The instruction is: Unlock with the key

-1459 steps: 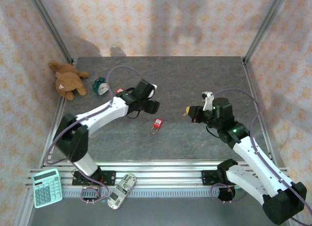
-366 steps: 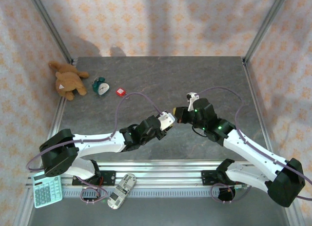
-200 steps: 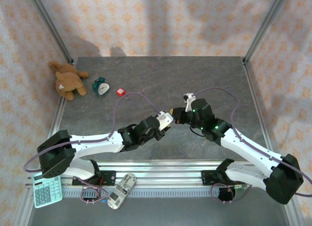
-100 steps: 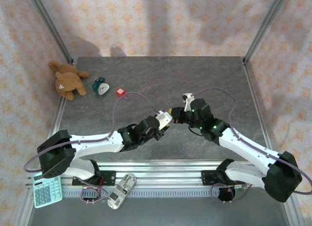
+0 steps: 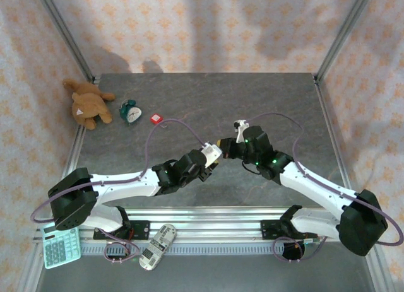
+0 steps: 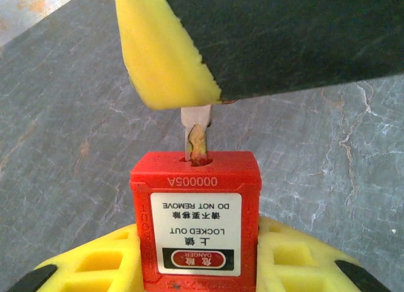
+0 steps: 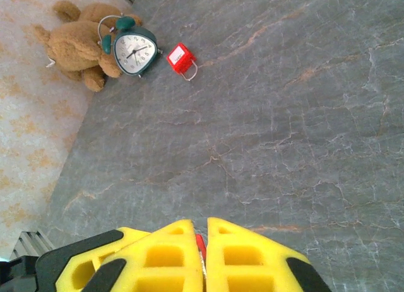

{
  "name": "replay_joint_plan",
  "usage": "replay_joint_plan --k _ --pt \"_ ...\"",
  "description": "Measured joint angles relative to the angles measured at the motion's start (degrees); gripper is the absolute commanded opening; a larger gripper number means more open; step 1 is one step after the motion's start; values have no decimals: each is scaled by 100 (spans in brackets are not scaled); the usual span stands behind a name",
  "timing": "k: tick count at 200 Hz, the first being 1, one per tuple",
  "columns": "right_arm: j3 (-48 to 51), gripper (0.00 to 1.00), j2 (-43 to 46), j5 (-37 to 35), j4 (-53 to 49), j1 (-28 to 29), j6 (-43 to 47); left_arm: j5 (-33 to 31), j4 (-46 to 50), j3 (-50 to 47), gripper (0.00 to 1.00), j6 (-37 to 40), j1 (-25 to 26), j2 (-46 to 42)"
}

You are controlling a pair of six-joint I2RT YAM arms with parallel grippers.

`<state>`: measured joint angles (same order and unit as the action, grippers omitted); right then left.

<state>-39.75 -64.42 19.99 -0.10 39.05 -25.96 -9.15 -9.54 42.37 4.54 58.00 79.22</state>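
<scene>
Closing in from 3 o'clock, the right claw (image 5: 222, 144) has crept the last bit leftward over the past couple of seconds. In the top view it now meets the left claw (image 5: 213, 153) over the middle of the bench (image 5: 252, 96). A few seconds back the two stood well apart and the padlock lay flat on the stone. So pick-up and line-up look done, and I'd say this is the insertion.

From the left wrist, the padlock (image 6: 196, 222) sits at 6 o'clock, clamped by its sides between the left claw's yellow fingers (image 6: 95, 267), which are spread just wide enough for the body. The key (image 6: 196, 137) comes down from 12 o'clock out of the right claw's yellow pad, its tip in the keyway on the lock's top face. A stretch of blade is bare, so I'd reckon it isn't fully home and the turn is yet to come.

From the right wrist, the right claw is pinched nearly closed on a thin sliver, which I take for the key's head. Off at 11 o'clock lie a second lock (image 7: 182, 57), a clock (image 7: 134, 49) and a bear (image 7: 72, 43), well apart from the work.
</scene>
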Motion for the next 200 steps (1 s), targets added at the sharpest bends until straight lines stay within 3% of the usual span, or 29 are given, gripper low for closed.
replay_joint_plan --k 133,200 --pt "289 8 7 356 566 -103 22 651 20 31 28 -367 -293 -2" --pt "-181 13 284 146 -501 -48 293 820 -289 157 27 -393 -190 -13"
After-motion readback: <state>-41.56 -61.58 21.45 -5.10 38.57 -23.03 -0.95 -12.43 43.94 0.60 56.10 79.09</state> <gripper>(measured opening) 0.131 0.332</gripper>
